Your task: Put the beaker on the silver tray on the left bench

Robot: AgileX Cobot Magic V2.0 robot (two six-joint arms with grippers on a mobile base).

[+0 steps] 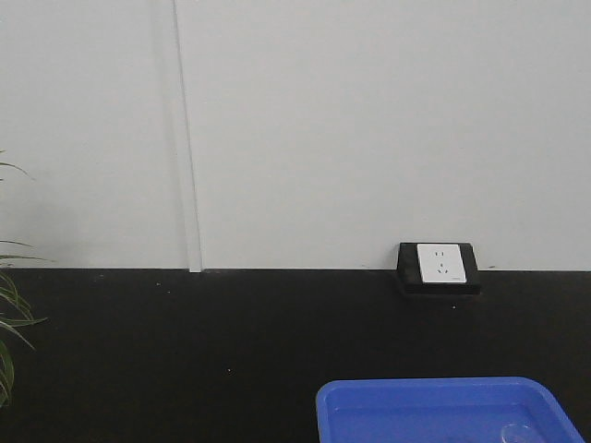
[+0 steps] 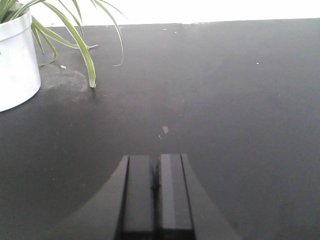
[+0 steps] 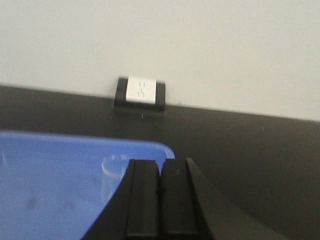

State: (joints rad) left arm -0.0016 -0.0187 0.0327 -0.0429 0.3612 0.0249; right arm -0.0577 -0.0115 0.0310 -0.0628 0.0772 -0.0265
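A small clear glass beaker (image 3: 114,172) stands upright in the far right corner of a blue tray (image 3: 75,137). Its rim (image 1: 517,432) just shows at the bottom of the front view. My right gripper (image 3: 160,162) is shut and empty, close in front of the beaker and just to its right, partly hiding it. My left gripper (image 2: 156,157) is also shut with nothing in it, above bare matte black bench top (image 2: 225,100). The silver tray is out of view. I cannot tell whether this black bench is the left bench.
A white pot (image 2: 15,60) with long green leaves (image 1: 9,314) stands at the left. A white wall socket on a black block (image 1: 440,263) sits against the wall behind the blue tray (image 1: 416,388). The white wall closes off the bench's far edge.
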